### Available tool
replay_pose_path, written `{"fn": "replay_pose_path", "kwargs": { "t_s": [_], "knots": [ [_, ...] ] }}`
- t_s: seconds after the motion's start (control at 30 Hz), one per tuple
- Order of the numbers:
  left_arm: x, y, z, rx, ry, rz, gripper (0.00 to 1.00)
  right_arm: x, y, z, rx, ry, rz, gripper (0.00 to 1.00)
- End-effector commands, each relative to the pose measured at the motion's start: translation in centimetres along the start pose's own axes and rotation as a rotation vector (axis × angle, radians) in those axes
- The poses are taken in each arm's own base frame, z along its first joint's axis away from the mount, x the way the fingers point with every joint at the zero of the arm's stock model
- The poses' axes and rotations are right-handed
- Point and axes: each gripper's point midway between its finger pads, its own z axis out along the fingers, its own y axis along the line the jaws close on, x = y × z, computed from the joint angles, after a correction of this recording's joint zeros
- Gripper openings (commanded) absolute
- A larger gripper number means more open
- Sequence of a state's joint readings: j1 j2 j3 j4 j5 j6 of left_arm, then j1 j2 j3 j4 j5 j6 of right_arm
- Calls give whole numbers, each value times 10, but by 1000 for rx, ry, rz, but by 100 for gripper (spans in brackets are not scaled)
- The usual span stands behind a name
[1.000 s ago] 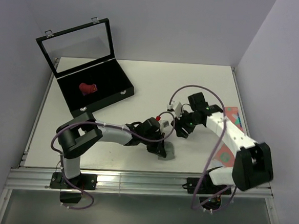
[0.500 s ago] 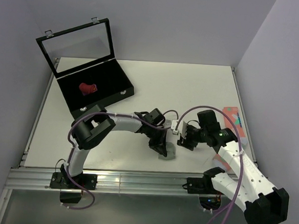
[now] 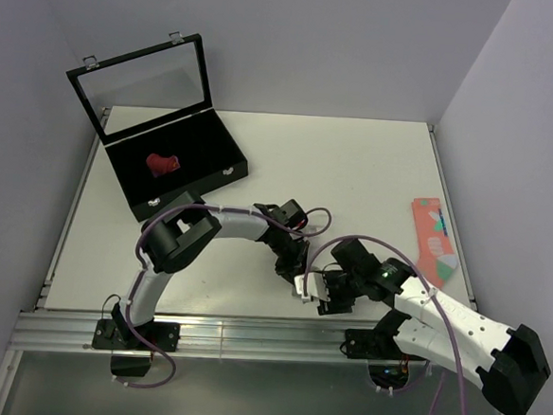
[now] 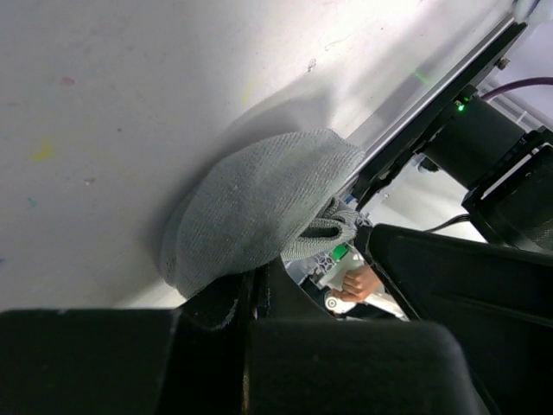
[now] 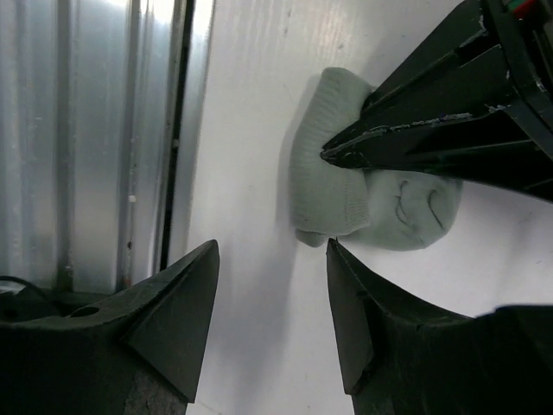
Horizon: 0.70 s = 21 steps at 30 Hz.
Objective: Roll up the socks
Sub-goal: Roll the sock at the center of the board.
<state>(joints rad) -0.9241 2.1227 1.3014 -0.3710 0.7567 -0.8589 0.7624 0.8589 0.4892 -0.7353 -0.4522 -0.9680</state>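
While the left gripper (image 4: 254,292) pinches down hard, jaws closed to a sliver, the grey sock (image 4: 259,212) is caught right between its tips. The right wrist view confirms it: those dark pointed fingers (image 5: 346,149) bite into the top of the sock, which is bunched into a compact lump, ribbed cuff folded against a rounder bulge. It lies on the white table (image 3: 355,166), near the middle of the near edge, close to the aluminium rail (image 5: 95,130). From above the sock is mostly hidden under the two wrists.

Over to the right gripper (image 5: 272,251). Its jaws stand apart with nothing between them, only bare table. The sock lies just beyond the fingertips, not inside them. Seen from overhead, that gripper sits just right of and nearer than the left one, the two almost touching.

Far left, the black case (image 3: 205,150) stands with its glass lid (image 3: 143,84) propped up, and the red sock (image 3: 163,163) sits bunched inside. Well off to the right, a salmon-pink sock (image 3: 433,239) lies flat by the table's right edge.
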Motion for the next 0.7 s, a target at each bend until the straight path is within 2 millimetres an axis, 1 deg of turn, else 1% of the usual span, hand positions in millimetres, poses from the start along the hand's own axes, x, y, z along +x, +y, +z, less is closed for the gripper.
{"fn": "replay_pose_path", "kwargs": {
  "t_s": [0.0, 0.13, 0.2, 0.4, 0.67],
  "knots": [
    [10, 55, 16, -188, 30, -70, 0, -7, -21, -1, 112, -7, -55, 60],
    [8, 53, 15, -186, 30, -68, 0, -10, -19, 3, 100, -2, -75, 60],
    [8, 54, 15, -190, 32, -68, 0, -12, -21, 6, 105, -2, -86, 58],
    [9, 56, 16, -185, 39, -70, 0, -17, -18, 12, 91, 11, -117, 58],
    [6, 53, 13, -174, 29, -61, 0, -7, -16, 28, 70, 62, -130, 56]
  ]
}}
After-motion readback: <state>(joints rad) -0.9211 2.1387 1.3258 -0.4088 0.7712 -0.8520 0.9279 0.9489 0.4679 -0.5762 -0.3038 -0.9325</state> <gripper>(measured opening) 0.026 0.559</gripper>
